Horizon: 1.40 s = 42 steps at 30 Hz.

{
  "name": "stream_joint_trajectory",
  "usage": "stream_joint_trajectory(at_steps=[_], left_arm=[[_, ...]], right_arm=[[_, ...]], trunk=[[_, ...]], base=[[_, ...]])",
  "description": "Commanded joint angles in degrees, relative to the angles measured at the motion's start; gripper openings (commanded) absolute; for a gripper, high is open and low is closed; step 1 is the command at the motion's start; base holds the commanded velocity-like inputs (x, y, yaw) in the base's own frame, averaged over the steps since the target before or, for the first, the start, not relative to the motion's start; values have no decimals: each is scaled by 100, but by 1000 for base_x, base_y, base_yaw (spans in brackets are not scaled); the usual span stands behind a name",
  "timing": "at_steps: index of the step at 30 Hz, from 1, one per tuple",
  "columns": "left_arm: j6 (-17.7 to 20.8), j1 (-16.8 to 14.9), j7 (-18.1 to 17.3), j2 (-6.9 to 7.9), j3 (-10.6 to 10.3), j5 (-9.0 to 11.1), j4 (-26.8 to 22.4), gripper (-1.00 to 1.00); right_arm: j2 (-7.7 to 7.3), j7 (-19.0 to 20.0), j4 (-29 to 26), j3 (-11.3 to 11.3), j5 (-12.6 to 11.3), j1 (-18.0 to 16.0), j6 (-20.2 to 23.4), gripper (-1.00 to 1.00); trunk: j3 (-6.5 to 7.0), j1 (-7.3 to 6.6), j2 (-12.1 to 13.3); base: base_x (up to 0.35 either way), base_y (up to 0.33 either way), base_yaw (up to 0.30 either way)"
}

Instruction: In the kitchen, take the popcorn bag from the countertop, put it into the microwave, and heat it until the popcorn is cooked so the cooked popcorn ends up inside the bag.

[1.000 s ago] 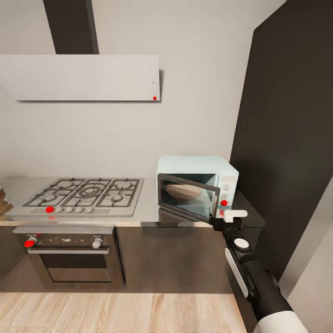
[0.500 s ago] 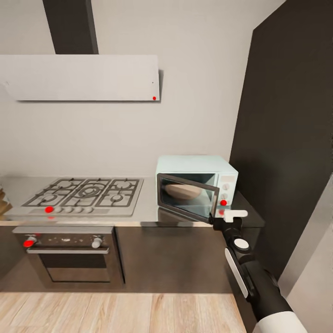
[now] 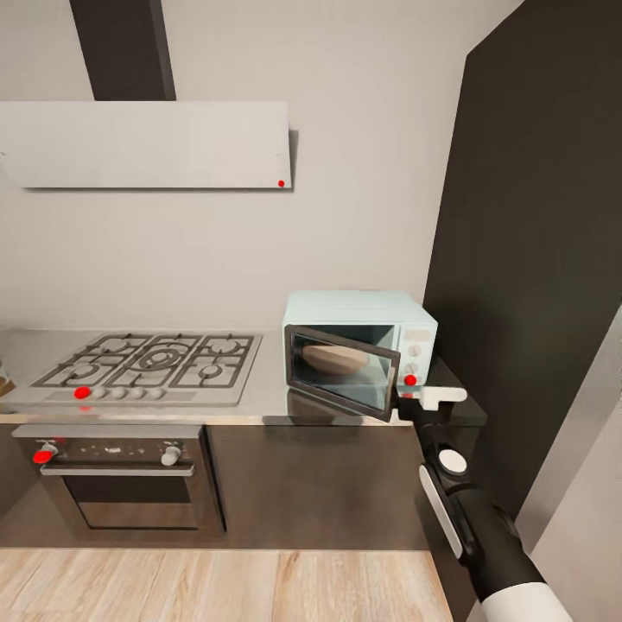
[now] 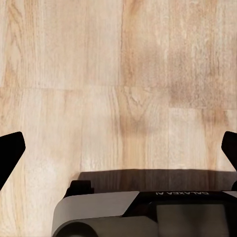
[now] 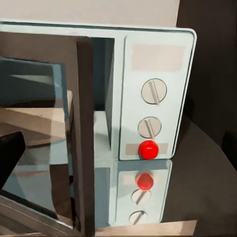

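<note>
Upside-down "GALAXEA AI" lettering, partly legible, on left pincer (image 4: 118, 148) housing.

From up high the head camera looks forward and down at the countertop (image 3: 268, 406), hob (image 3: 142, 367) and microwave (image 3: 358, 350). The right wrist camera sits close to that same microwave (image 5: 153, 98), facing its knobs (image 5: 153, 91). The left wrist camera points straight down at the floor (image 4: 118, 84), near it.

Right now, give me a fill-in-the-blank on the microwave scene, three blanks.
The microwave door stands partly ____. The right tool sits beside the door's free edge, just below the ____ signal light. Left of the microwave lies the gas ____.
Missing words: open; red; hob
</note>
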Motion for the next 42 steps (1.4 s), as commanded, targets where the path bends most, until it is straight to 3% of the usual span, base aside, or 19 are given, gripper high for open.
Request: stream_joint_trajectory(at_steps=[1,7,10,11,13,14,16,17,21,29,31,36,42], left_arm=[[-20,-4,6,-1,3,8,5,100],[-20,-4,6,-1,3,8,5,100],[-20,-4,6,-1,0,8,5,100],[-20,-4,6,-1,0,8,5,100],[-20,-4,6,-1,-1,8,5,100],[-20,-4,6,-1,-2,8,5,100],[-20,-4,6,-1,-5,8,5,100],[-20,-4,6,-1,-5,8,5,100],[-20,-4,6,-1,-6,8,5,100],[-20,-4,6,-1,-6,8,5,100],[-20,-4,6,-1,-6,8,5,100],[-20,-4,6,-1,-6,8,5,100],[-20,-4,6,-1,-6,8,5,100]], right_arm=[[-12,-43,-7,12,-6,-4,-29,100],[-75,113,-3,19,39,-1,-78,100],[-167,731,-2,16,36,-3,1,100],[-263,1404,-8,-44,3,-8,188,100],[-303,1936,-12,-235,-9,-23,371,100],[-306,2022,-15,-281,-10,-25,408,100],[-310,2344,-17,-576,-19,-33,535,100],[-309,2469,-10,-839,-19,-60,580,100],[-309,2507,-6,-1091,-19,-79,590,100],[-316,2550,-7,-1158,-19,-85,600,100],[-319,2682,0,-1149,-10,-90,600,100],[-369,3510,80,-1164,7,-116,600,100],[-474,3665,333,-1168,-14,-208,600,100]], trunk=[[-8,1,-6],[-8,1,-6],[-8,1,-6],[-8,1,-6],[-8,1,-6],[-8,1,-6],[-8,1,-6],[-8,1,-6],[-8,1,-6],[-8,1,-6],[-8,1,-6],[-8,1,-6],[-8,1,-6]], base=[[0,0,0],[0,0,0],[0,0,0],[0,0,0],[0,0,0],[0,0,0],[0,0,0],[0,0,0],[0,0,0],[0,0,0],[0,0,0],[0,0,0],[0,0,0]])
